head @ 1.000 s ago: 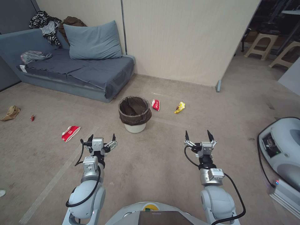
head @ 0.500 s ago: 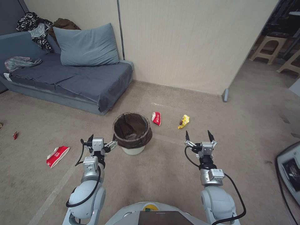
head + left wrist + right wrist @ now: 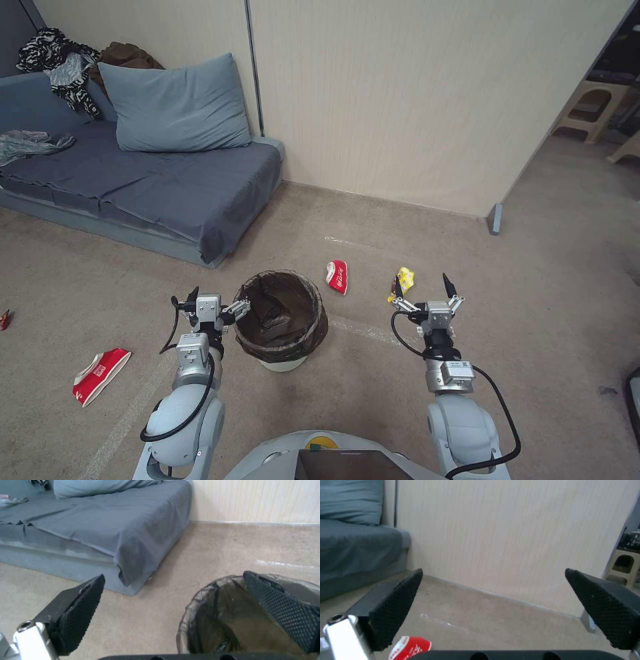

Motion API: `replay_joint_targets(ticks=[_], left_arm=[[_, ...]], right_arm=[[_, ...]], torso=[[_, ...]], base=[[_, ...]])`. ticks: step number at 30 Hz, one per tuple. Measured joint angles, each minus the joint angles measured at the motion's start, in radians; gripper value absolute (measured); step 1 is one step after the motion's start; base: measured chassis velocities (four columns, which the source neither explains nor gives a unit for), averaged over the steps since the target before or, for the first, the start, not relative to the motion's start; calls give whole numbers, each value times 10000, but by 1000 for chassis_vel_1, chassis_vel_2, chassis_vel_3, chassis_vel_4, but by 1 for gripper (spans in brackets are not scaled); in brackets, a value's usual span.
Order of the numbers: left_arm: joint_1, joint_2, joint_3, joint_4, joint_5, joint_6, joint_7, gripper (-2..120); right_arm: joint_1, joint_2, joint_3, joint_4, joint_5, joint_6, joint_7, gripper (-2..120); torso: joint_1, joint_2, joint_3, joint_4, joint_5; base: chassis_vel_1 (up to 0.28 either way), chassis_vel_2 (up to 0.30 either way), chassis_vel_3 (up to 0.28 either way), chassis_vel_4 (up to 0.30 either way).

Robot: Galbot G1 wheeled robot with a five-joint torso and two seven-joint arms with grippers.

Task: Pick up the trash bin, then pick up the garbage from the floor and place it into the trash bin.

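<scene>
Now the trash bin (image 3: 281, 325) stands upright on the carpet between the two raised arms, close in front of the robot.

Its dark liner is folded over the rim, and something dark lies at the bottom, perhaps crumpled litter, though it is hard to make out. The left gripper (image 3: 217, 300) hangs just beside the bin's left rim with its fingers spread wide and nothing between them; in the left wrist view one finger pad (image 3: 280, 610) stands over the bin's mouth. The right gripper (image 3: 424, 288) hovers well right of the bin, likewise released and empty. A red-and-white packet (image 3: 338, 276) lies just beyond the bin, a yellow wrapper (image 3: 404, 279) beside the right gripper, another red-and-white packet (image 3: 100, 373) far to the left. A grey sofa (image 3: 153, 180) with a pillow (image 3: 175, 107) stands against the wall (image 3: 413, 100).
</scene>
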Motion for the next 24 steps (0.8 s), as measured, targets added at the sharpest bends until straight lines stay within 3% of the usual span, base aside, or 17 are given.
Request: replay_joint_targets(ticks=[6,9,10,14,15,18,24], left_arm=[[88,41,86,-183,-281,470,-228,100],[-2,130,216,-417,-1885,2086,-954,100],[-2,130,216,-417,-1885,2086,-954,100],[-513,344,32,-476,-3856,3441,-1440,100],[-513,344,32,-476,-3856,3441,-1440,100],[-927,590,-176,-367,-5299,3714,-1559,100],[-1307,830,-236,237,-5967,3719,-1550,100]], right_arm=[[-2,0,-26,28,-11,-155,-11,100],[5,0,-32,27,-20,-196,-24,100],[5,0,-32,27,-20,-196,-24,100],[-56,0,-44,23,-22,-158,-58,100],[-56,0,-44,23,-22,-158,-58,100],[-45,0,-125,20,-22,-141,-141,100],[-23,0,-198,-2,-21,-143,-243,100]], torso=[[-3,1,-4,-1,-1],[-2,1,-3,0,-2],[-2,1,-3,0,-2],[-3,1,-4,-2,-2],[-3,1,-4,-2,-2],[-2,1,-3,-3,-2],[-2,1,-2,-1,-2]], base=[[22,-26,-11,12],[0,0,0,0],[0,0,0,0],[0,0,0,0],[0,0,0,0],[0,0,0,0],[0,0,0,0]])
